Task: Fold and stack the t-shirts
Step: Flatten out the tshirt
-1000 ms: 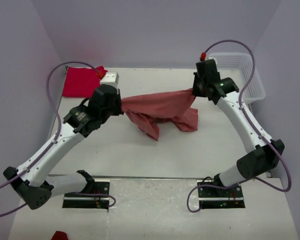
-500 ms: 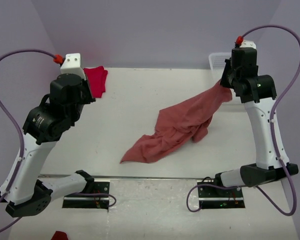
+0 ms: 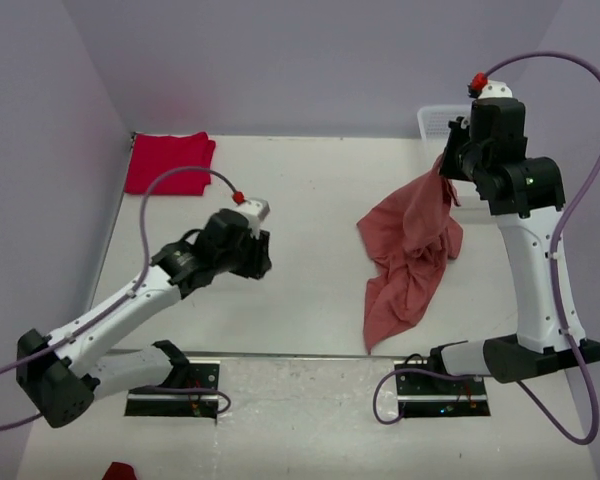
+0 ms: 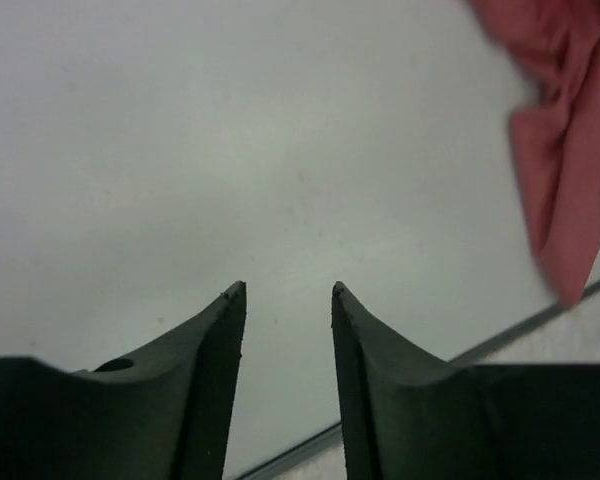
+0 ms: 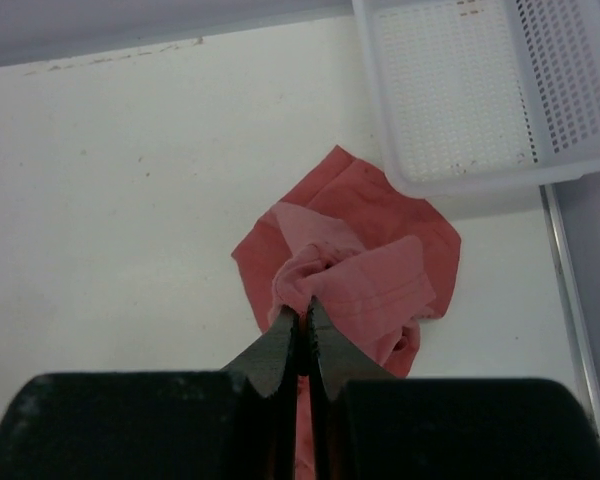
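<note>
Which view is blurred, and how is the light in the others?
Left wrist view: the pink t-shirt at the right edge is smeared. Right wrist view: the basket mesh is sharp, the right gripper nearly black. Top view: soft even light, a reddish tint on the wall above the red t-shirt.

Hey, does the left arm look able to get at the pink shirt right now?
Probably yes. The left end effector is open and empty, and only bare table lies between it and the pink shirt, which hangs from the right end effector.
</note>
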Robot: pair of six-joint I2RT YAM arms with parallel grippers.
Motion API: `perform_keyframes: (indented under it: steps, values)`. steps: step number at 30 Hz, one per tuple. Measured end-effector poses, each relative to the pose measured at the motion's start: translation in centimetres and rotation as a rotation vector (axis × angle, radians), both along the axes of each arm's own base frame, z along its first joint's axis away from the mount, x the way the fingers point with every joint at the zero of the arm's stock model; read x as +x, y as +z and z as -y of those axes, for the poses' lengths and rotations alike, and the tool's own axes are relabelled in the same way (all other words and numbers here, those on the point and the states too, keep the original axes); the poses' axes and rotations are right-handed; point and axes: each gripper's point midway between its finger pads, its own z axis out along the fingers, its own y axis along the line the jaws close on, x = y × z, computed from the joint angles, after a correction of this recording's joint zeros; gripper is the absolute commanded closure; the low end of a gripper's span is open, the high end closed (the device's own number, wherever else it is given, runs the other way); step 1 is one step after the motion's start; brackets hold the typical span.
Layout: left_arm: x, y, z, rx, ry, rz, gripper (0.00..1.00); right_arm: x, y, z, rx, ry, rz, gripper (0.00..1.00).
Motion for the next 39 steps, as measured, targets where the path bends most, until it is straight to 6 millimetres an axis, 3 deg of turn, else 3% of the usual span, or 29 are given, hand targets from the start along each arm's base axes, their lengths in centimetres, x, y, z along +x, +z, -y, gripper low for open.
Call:
perform_keyframes:
  steps: [3, 5, 8, 11, 18, 23, 28, 39]
  values:
    - [-4.0, -7.9, 3.7, 0.044, -0.155, -0.176, 0.45, 0.2, -1.1, -0.3, 0.002, 0.014, -0.030, 1.00]
    - [-6.3, -10.7, 6.1, 0.057, -0.246, -0.229, 0.44, 0.3, -1.5, -0.5, 0.005, 0.022, -0.040, 1.00]
    - [-8.2, -12.7, 10.1, 0.058, -0.345, -0.247, 0.41, 0.3, -1.8, -0.8, 0.012, 0.035, -0.048, 1.00]
    - [-9.5, -13.7, 13.7, 0.047, -0.417, -0.246, 0.33, 0.4, -2.1, -0.9, 0.012, 0.038, -0.054, 1.00]
    - [-10.3, -12.6, 20.7, -0.033, -0.500, -0.215, 0.33, 0.4, -2.4, -0.9, 0.007, 0.040, -0.061, 1.00]
    - [-11.7, -13.5, 25.1, -0.051, -0.579, -0.225, 0.34, 0.4, -2.4, -0.9, 0.008, 0.041, -0.061, 1.00]
    - [-13.0, -15.2, 26.6, -0.042, -0.630, -0.267, 0.34, 0.4, -2.4, -0.9, 0.007, 0.041, -0.061, 1.00]
    - [-13.3, -18.1, 28.9, -0.048, -0.671, -0.319, 0.35, 0.3, -2.4, -1.0, 0.012, 0.047, -0.061, 1.00]
